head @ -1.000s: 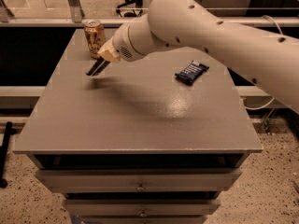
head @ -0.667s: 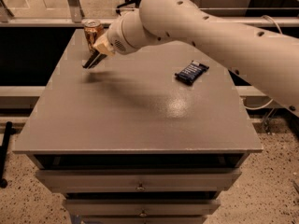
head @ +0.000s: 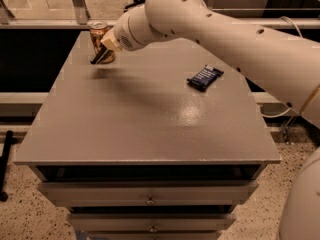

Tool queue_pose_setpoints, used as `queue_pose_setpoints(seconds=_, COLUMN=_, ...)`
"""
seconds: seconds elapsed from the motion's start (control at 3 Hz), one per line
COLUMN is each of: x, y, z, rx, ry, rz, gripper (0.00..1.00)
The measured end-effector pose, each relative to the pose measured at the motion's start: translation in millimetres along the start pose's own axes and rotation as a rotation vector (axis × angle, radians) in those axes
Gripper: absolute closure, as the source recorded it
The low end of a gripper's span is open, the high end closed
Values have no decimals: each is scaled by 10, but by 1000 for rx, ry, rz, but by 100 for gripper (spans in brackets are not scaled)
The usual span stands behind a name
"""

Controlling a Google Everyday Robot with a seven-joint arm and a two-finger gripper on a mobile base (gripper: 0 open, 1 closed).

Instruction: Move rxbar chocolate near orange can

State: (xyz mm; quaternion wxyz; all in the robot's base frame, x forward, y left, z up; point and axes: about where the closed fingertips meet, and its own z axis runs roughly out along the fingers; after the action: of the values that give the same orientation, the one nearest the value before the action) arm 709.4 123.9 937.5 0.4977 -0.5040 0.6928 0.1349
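Note:
The orange can stands upright at the far left corner of the grey table. My gripper hangs just in front and to the right of the can. It is shut on the rxbar chocolate, a dark flat bar that slants down from the fingers, right in front of the can's lower half and a little above the tabletop. The large white arm reaches in from the right and hides most of the gripper.
A smaller dark blue bar with white text lies on the right half of the table. Drawers run below the table's front edge. A glass wall and rail stand behind the table.
My gripper has carried the dark bar left and toward the back of the table, ending right in front of the orange can. The blue bar has not moved.

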Motion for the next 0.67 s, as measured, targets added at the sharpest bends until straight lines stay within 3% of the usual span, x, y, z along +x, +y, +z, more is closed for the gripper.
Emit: queue_pose_setpoints(seconds=0.67, x=70, y=-184, z=206, rx=22, ry=10, rz=9, gripper=100)
